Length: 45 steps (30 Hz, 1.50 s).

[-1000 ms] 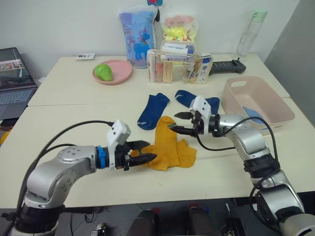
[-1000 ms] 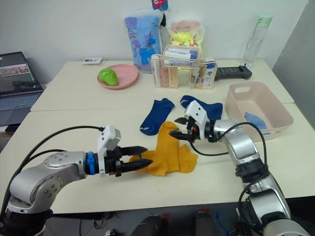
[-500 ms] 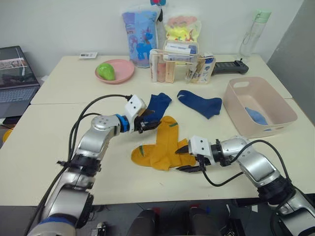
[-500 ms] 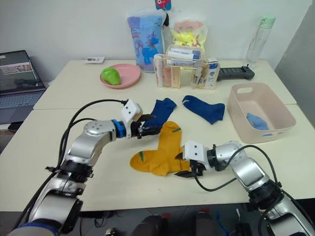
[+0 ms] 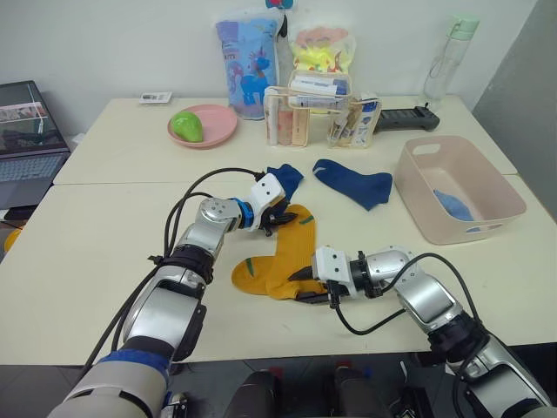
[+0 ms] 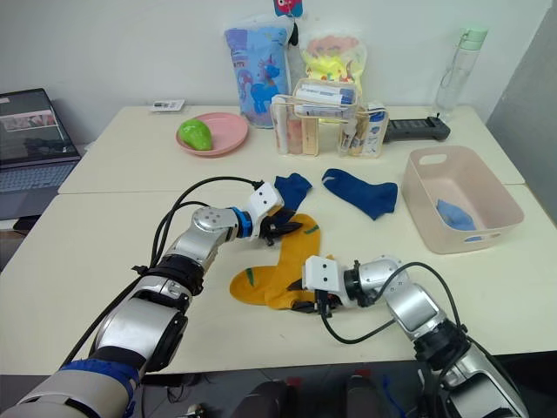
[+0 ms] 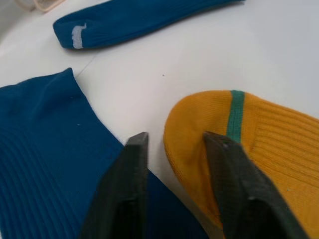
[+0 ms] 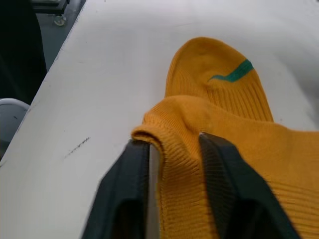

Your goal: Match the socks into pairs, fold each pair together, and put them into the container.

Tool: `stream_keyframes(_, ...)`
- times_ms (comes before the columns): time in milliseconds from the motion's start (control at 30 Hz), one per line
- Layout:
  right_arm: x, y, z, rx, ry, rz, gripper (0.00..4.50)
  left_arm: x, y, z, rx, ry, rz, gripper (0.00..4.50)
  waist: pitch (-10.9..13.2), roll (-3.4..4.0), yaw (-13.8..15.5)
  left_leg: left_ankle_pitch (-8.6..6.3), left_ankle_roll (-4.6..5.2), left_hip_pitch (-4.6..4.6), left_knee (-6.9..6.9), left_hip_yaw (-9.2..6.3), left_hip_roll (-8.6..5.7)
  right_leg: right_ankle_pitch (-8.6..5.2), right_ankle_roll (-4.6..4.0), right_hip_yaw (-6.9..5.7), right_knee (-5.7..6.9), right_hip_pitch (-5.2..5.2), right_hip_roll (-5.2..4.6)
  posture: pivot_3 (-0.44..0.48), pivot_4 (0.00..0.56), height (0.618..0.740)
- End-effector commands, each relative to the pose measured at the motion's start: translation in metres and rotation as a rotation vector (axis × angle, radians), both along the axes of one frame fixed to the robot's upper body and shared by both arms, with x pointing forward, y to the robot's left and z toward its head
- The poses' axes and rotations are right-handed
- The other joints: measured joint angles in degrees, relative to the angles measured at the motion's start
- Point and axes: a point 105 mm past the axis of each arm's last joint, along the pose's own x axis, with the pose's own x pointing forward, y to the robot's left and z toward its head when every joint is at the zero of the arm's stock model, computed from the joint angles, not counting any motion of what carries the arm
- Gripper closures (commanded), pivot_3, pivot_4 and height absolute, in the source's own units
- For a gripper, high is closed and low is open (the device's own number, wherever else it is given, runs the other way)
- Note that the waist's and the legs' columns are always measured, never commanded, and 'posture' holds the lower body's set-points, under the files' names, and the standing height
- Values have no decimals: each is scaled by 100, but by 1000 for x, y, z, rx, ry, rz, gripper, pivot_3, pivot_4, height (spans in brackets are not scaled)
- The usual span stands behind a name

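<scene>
I work over two cream tables (image 5: 104, 252) pushed together, a seam running between them, with a white wall behind. A laptop (image 5: 30, 144) sits open off to my left. Along the far side stand a round pink plate (image 5: 202, 127) holding a green object (image 5: 184, 125), a clear organiser box of tubes (image 5: 318, 120), two printed pouches (image 5: 248, 57), a clear bottle (image 5: 439, 61) with a pale green cap and a black remote-like device (image 5: 406, 117).

The two mustard yellow socks (image 5: 280, 259) lie overlapping near the middle of the near table, each marked with a short green stripe. One navy sock (image 5: 280, 179) lies just beyond them, its tip touching the yellow toe area; the other navy sock (image 5: 355, 181) lies flat farther to my right, a small gap from the first. The pale pink container (image 5: 461, 187) stands at my right, with a light blue sock (image 5: 453, 205) lying inside it.

My left gripper (image 7: 175, 149) is open a little, low over the table: one finger rests above the navy sock's edge, the other above the yellow sock's rounded end with the green stripe. My right gripper (image 8: 172, 149) sits at the near end of the yellow pair, its fingers narrowly parted with a raised fold of the yellow cuff between them; whether they press it tight I cannot tell.
</scene>
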Motion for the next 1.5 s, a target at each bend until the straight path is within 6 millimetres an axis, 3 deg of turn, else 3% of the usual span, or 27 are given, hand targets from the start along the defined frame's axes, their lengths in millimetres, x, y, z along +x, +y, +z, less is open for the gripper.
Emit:
stream_keyframes(33,0,0,12,25,-34,21,4165,3,-4,14,-7,-48,-23,3979,0,0,-2,0,0,-1,0,0,0,0,0,1,1,-2,0,0,150,740)
stream_keyframes(67,0,-1,13,26,-34,21,4498,3,-3,14,-7,-48,-24,4376,0,0,-2,0,0,-2,0,0,1,0,0,0,2,-3,0,0,150,740)
stream_keyframes(100,0,-1,13,26,-35,21,4500,3,-3,14,-8,-48,-24,4484,0,0,-2,0,0,-2,0,0,0,0,0,0,2,-4,0,0,150,740)
stream_keyframes(367,0,-6,17,23,-41,16,4500,6,1,17,-25,-49,-6,4484,0,0,-4,0,0,-5,3,0,0,0,0,0,4,-7,0,0,150,740)
stream_keyframes(467,-4,-10,28,44,-29,33,4500,8,17,29,-112,-39,59,4484,0,0,-9,0,0,-11,6,0,0,0,0,0,5,-12,0,0,150,740)
stream_keyframes(633,3,-25,49,46,-97,27,4500,-19,41,44,-195,-29,71,4484,0,1,-126,0,0,-18,7,-5,3,0,0,-1,7,-19,1,0,150,740)
stream_keyframes(733,8,-33,48,-8,-143,27,4500,-35,46,48,-256,-1,123,4484,-1,1,-134,0,0,-18,6,-8,4,0,0,-2,7,-18,1,0,150,740)
stream_keyframes(900,19,-46,43,-89,-208,71,4500,-78,49,35,-309,61,231,4484,-1,2,-127,0,0,-16,11,-7,3,0,0,0,4,-12,1,0,150,740)
stream_keyframes(1067,19,-39,48,-20,-157,116,4500,-98,53,26,-364,78,350,4484,-1,1,-111,0,0,-10,11,-8,6,0,0,-3,6,-5,2,0,150,740)
stream_keyframes(1200,19,-39,42,-28,-137,128,3464,-102,53,14,-341,95,366,4500,-1,2,-85,-1,0,-1,11,-8,4,0,0,-3,0,10,1,0,150,740)
stream_keyframes(1300,23,-43,47,-9,-132,76,2381,-100,58,13,-349,88,392,3584,-1,2,-70,-1,0,0,11,-9,4,0,0,-4,-1,11,1,0,150,740)
stream_keyframes(1400,21,-65,52,5,-75,-40,1374,-99,71,20,-357,80,399,2644,-1,2,-34,-1,-1,-1,11,-8,5,0,-1,-4,-1,11,1,0,150,740)
stream_keyframes(1500,4,-84,56,53,28,-134,1367,-95,83,26,-358,73,410,1691,-1,2,46,-3,-3,-3,10,-10,5,0,-1,-4,-6,10,1,0,150,740)
